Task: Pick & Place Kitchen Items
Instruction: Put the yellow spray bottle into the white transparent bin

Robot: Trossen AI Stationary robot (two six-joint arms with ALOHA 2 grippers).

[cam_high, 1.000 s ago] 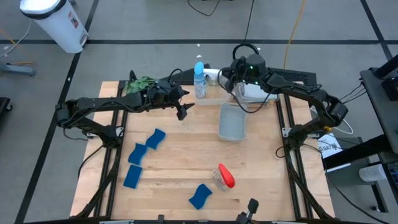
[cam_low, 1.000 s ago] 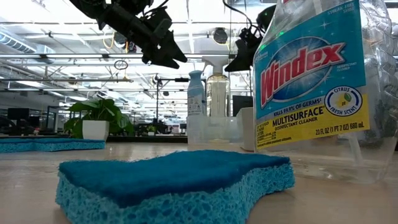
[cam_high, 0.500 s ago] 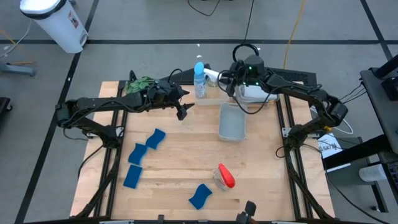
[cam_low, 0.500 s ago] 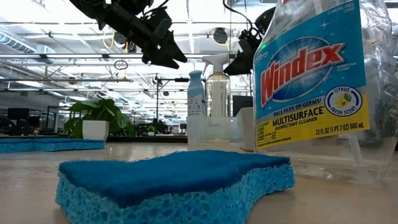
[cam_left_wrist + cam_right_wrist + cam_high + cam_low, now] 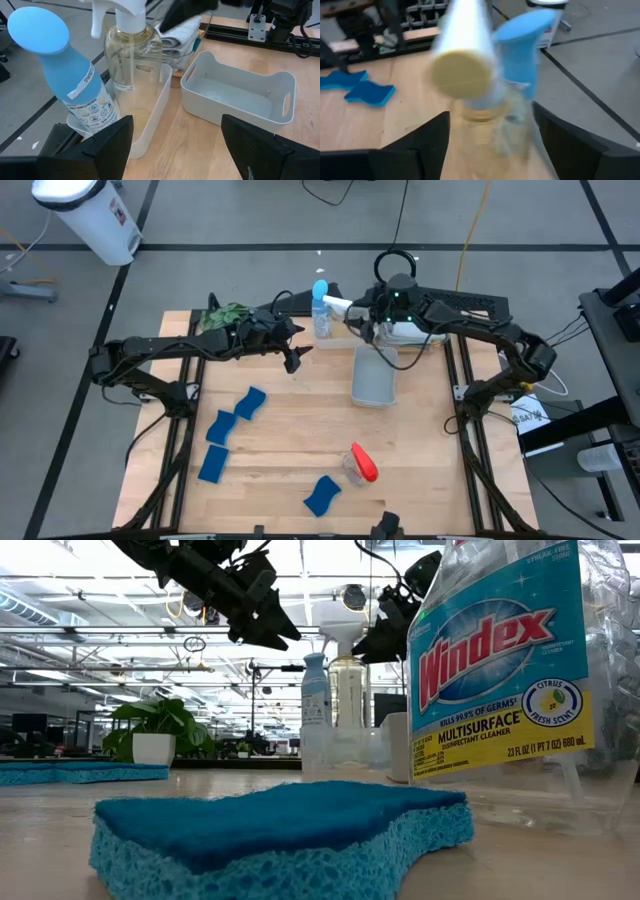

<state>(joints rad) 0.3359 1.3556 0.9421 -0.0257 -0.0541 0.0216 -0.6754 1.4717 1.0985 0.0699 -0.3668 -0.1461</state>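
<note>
Both of the 2 dark arms reach in toward the far middle of the table from opposite sides. The left arm stretches across from its base at the left edge, elbow bent low, with the left gripper held up off the table, its 2 fingers spread wide apart. The right arm folds back from its base at the right edge, and the right gripper hangs high, fingers parted.

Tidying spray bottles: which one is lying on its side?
None; the red-topped bottle stands upright near the table's front edge. The blue-topped bottle and white-topped bottle stand upright in a white bin at the back.
</note>
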